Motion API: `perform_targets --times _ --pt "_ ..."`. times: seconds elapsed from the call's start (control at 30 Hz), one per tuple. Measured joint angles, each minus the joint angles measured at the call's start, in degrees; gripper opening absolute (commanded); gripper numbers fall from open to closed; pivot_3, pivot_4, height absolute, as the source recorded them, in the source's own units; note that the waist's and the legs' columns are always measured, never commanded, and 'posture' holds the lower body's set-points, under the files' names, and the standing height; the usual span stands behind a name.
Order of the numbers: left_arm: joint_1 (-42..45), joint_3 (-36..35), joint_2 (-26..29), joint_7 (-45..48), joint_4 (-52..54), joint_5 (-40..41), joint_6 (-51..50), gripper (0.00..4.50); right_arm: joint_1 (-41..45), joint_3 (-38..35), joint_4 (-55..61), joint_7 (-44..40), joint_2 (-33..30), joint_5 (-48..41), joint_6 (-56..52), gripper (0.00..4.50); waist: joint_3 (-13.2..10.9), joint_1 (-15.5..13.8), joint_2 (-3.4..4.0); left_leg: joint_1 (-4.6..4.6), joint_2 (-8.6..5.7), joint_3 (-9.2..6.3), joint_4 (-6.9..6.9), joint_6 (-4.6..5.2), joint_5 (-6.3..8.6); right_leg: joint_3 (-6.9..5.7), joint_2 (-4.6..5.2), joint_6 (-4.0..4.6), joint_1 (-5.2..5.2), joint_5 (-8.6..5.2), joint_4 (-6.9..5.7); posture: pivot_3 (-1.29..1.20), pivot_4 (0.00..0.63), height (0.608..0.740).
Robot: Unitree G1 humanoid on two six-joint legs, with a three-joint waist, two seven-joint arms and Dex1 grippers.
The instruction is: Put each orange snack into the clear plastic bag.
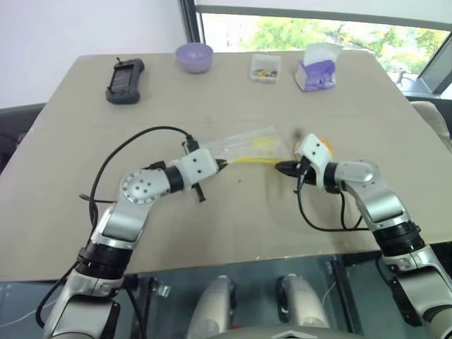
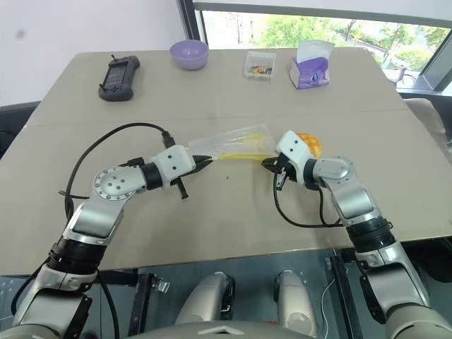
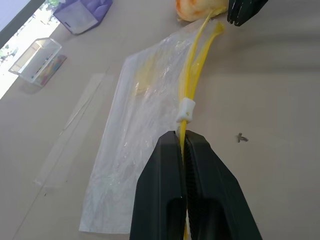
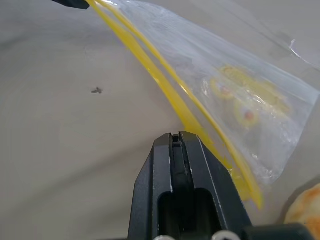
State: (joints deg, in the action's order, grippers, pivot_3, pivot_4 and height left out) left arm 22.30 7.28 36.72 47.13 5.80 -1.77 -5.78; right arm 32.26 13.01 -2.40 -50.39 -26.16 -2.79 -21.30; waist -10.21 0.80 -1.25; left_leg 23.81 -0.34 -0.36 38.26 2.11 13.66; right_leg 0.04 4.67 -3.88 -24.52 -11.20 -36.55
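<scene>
Left wrist view: crinkled clear plastic bag [image 3: 140, 125]

Bare table [image 1: 233, 219] in front; clear plastic bag [image 1: 244, 147] lies between pincers.

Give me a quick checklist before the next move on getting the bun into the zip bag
1. Left gripper shut on the yellow seal strip of the clear plastic bag: ok.
2. Right gripper gripping the strip's other end: cannot tell; fingers shut, strip runs beside them.
3. Bag mouth open wide enough for the bun: not ok; the two strip halves lie almost together.
4. Orange snack outside the bag, on the table behind the right gripper: ok.
5. Small clear box and purple bowl far from the bag: ok.
</scene>
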Motion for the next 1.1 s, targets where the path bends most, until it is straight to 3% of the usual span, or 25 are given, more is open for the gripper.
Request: perform_targets --times 0.53,0.97,1.03,1.1 --pt "-0.01 0.02 -0.18 0.22 0.0 0.14 0.34 0.0 1.85 -0.69 -3.44 5.26 3.42 -0.15 -0.95 0.01 0.0 -0.01 0.0 0.0 0.0 0.0 0.0 0.0 0.0 0.0 0.0 0.0 0.0 0.0 -0.01 0.0 0.15 0.74" --pt "0.16 0.08 -1.49 -0.05 0.16 0.39 -0.22 0.0 0.32 -5.42 -5.66 19.67 20.01 -4.79 -3.41 0.01 0.0 0.06 0.01 0.0 0.01 -0.09 0.0 0.0 0.0 0.01 -0.01 0.0 -0.01 0.0 -0.04 0.0 0.15 0.74" --pt "0.45 0.11 -2.11 -0.25 0.18 0.38 -0.62 0.0 0.38 -4.27 -6.26 21.82 20.27 -2.64 -0.54 0.01 0.0 0.03 0.01 -0.01 0.0 -0.09 0.0 -0.01 0.0 0.01 -0.01 0.0 -0.02 0.0 -0.05 0.0 0.15 0.74" --pt "0.67 0.1 -2.59 -1.01 0.26 0.31 -1.57 0.0 1.07 0.51 -9.08 25.48 17.62 5.31 7.97 0.01 -0.01 0.02 0.02 -0.01 -0.05 -0.05 0.0 -0.01 0.0 0.0 0.01 0.0 -0.01 0.0 -0.05 0.0 0.15 0.74"
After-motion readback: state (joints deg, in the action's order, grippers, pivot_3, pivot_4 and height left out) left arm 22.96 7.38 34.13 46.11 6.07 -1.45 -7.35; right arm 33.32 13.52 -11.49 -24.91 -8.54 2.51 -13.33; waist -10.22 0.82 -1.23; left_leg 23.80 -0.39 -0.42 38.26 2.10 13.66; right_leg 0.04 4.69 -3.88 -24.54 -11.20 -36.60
